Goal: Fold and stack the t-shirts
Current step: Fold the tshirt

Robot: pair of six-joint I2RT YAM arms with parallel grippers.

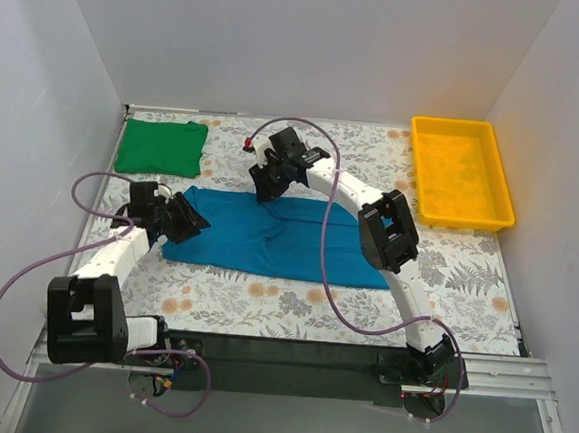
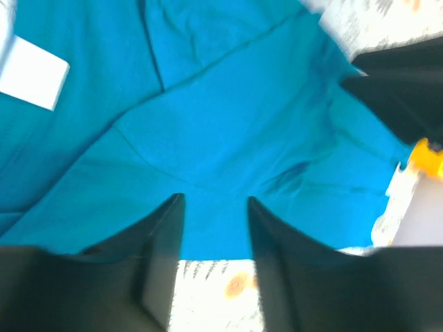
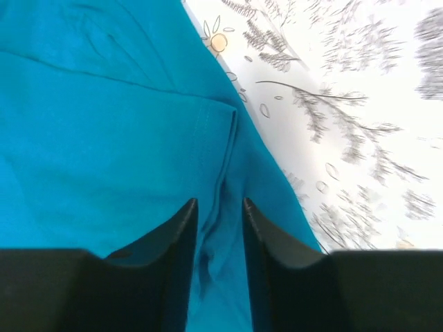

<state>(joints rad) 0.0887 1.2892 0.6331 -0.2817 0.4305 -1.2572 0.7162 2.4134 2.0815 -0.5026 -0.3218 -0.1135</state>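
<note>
**A:** Left wrist view: the left pincer point(image 2: 214, 200) stands parted over the teal-blue t-shirt point(image 2: 208, 117), gripping nothing. The right pincer point(image 3: 219, 202) is the same, at a hem.

**B:** Why there?

**A:** Probably set at the shirt's left and far edges for the next fold. The green t-shirt point(image 1: 161, 147) lies folded at the desk's point(image 1: 465, 281) far-left corner.

**B:** Hidden?

**A:** From above, the arms cover both edges, and the left wrist view is blurred.
</note>
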